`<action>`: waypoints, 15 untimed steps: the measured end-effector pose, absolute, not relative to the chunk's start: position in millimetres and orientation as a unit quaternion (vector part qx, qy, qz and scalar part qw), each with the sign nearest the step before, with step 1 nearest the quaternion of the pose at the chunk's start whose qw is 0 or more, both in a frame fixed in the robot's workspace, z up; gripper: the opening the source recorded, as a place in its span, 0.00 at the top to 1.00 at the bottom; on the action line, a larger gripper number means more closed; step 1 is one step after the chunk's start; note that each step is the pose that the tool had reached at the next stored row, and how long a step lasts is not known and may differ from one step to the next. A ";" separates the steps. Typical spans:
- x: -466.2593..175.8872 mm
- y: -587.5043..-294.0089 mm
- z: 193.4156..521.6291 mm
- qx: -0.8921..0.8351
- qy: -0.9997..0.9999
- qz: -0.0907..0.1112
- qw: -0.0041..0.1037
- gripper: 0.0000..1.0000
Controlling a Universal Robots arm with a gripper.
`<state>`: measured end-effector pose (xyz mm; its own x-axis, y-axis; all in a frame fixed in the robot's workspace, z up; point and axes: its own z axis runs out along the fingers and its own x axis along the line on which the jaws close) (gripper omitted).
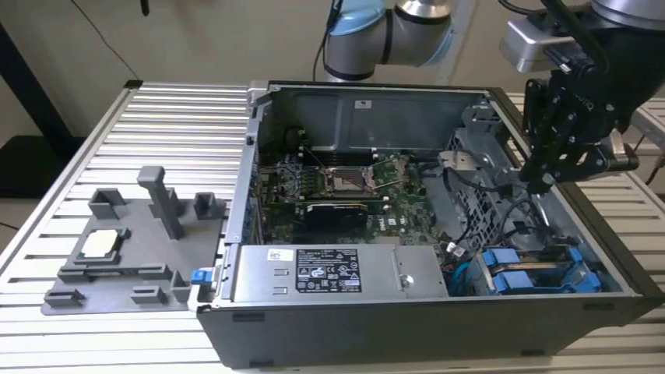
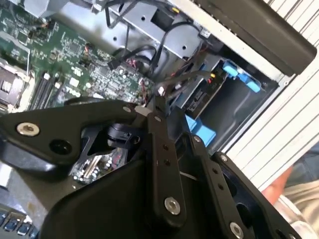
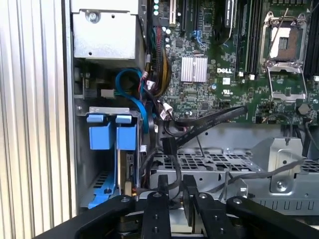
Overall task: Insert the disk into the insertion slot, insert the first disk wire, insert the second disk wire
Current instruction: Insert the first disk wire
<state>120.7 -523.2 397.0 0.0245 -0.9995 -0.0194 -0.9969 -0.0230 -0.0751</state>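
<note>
Two blue tabs [image 3: 101,135] stand side by side at the nearest corner of the open computer case [image 1: 416,343], on the exterior view's right, where the disk [image 1: 527,279] in its blue carrier already lies inside the insertion slot [image 3: 104,110]. Just beside it, toward the exterior view's left, sits the grey power-supply box [image 1: 322,273] with its white sticker. Farther in, black wires [image 1: 516,226] trail loosely between the drive cage and the green motherboard [image 1: 343,187]. Above those wires hangs the gripper [image 1: 540,185], apart from the disk (whether its jaws are spread, pressed together or pinching a wire, I cannot tell). On the exterior view's left, a grey fixture plate [image 1: 124,257] rests on the ribbed tabletop [image 1: 167,125], and the arm's base [image 1: 385,31] stands at the back.
</note>
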 end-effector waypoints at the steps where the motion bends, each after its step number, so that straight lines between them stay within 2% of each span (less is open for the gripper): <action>1: 118.9 -523.2 397.1 -0.715 0.698 -0.023 0.030 0.73; 7: 109.5 -518.5 397.0 -0.718 0.694 -0.040 0.013 0.73; 12: 103.8 -509.5 397.1 -0.719 0.694 -0.042 0.012 0.73; 15: 100.0 -508.7 397.0 -0.721 0.691 -0.046 0.008 0.73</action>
<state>100.0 -508.7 397.0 0.0407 -0.9977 0.0546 -0.9962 -0.0447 -0.0752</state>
